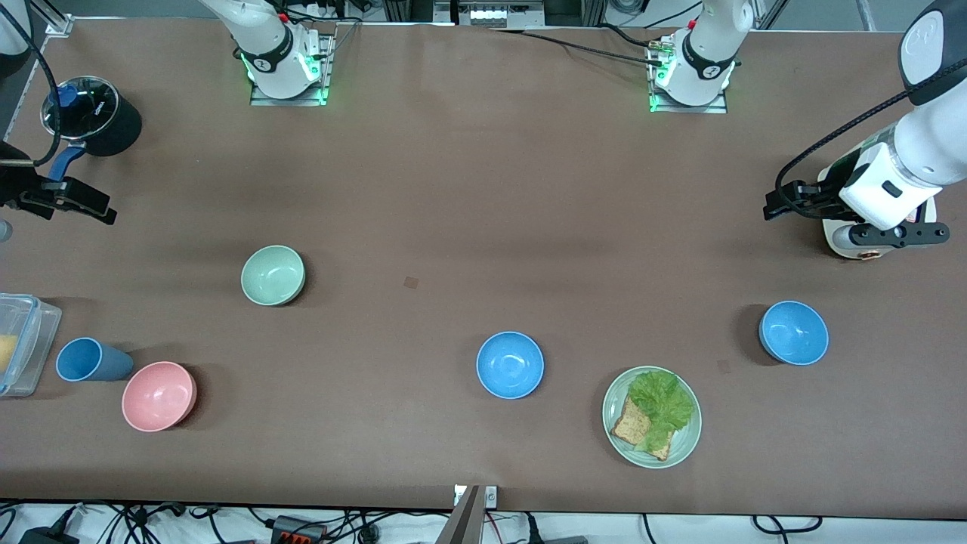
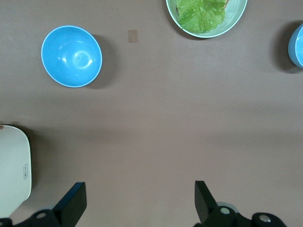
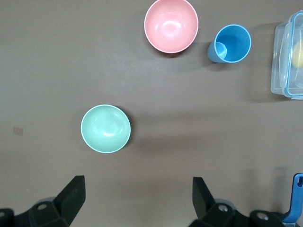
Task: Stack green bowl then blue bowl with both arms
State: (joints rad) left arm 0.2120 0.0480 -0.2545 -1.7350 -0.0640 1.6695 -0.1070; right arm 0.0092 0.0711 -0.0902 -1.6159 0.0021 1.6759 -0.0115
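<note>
While both arms are held back at the ends of the bench, the left gripper (image 2: 137,203) and the right gripper (image 3: 137,201) are seen with fingers spread wide and nothing gripped. The green bowl (image 1: 273,275) is set upright toward the right arm's end. One blue bowl (image 1: 510,365) is placed mid-bench toward the front camera's edge, and a second blue bowl (image 1: 793,332) is found toward the left arm's end.
</note>
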